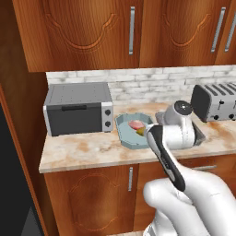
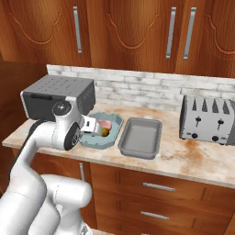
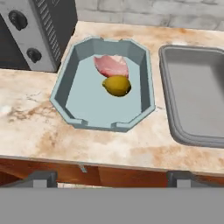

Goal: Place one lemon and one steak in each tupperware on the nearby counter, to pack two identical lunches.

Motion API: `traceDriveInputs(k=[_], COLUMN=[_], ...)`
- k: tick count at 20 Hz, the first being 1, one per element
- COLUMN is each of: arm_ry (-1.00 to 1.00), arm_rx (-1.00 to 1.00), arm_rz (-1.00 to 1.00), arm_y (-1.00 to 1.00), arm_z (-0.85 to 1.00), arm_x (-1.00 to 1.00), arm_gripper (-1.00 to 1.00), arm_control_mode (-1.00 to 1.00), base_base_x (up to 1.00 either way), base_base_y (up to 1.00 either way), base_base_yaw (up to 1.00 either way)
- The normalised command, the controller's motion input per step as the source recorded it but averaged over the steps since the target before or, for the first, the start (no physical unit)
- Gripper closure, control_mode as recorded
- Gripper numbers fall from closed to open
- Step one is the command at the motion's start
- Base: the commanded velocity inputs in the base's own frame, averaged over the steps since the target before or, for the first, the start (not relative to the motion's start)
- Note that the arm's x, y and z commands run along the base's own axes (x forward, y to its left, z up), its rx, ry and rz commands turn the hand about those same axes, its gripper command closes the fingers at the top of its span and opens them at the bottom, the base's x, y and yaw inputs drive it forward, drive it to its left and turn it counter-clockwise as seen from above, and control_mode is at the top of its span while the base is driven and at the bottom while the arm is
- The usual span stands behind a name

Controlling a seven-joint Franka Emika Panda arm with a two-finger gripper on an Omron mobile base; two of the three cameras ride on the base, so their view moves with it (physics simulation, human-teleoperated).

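Blue tupperware (image 3: pixel 65 94) on surface (image 3: pixel 39 131) holds steak (image 3: pixel 111 65) touching lemon (image 3: pixel 117 85). Grey tupperware (image 3: pixel 192 94) sits just beside it. Hand (image 3: pixel 111 177) open, gripping nothing

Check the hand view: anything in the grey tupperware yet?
No. The grey tupperware shows a bare floor, while the steak and lemon lie in the blue tupperware beside it.

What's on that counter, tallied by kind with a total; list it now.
Tupperware: 2, a blue one and a grey one
Steak: 1, in the blue one
Lemon: 1, in the blue one, against the steak
Toaster oven: 1
Toaster: 1
Total: 6
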Motion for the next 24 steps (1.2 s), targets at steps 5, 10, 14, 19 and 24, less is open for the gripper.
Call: traceDriveInputs(k=[5, 10, 14, 19, 24], arm_ry=[-0.24, -0.16, -0.13, 0.0, 0.0], arm_rx=[0.0, 0.0, -0.01, -0.06, -0.07], arm_rz=[0.08, 0.07, 0.04, 0.0, 0.0], arm_y=[0.0, 0.0, 0.0, 0.0, 0.0], arm_z=[0.89, 0.87, 0.62, 0.59, 0.47], arm_x=[-0.72, -0.33, -0.26, -0.66, -0.94], arm_gripper=[-1.0, -1.0, -1.0, -1.0, -1.0], arm_control_mode=[-1.0, -1.0, -1.0, -1.0, -1.0], base_base_x=[0.0, 0.0, 0.0, 0.0, 0.0], base_base_y=[0.0, 0.0, 0.0, 0.0, 0.0], base_base_yaw=[0.0, 0.0, 0.0, 0.0, 0.0])
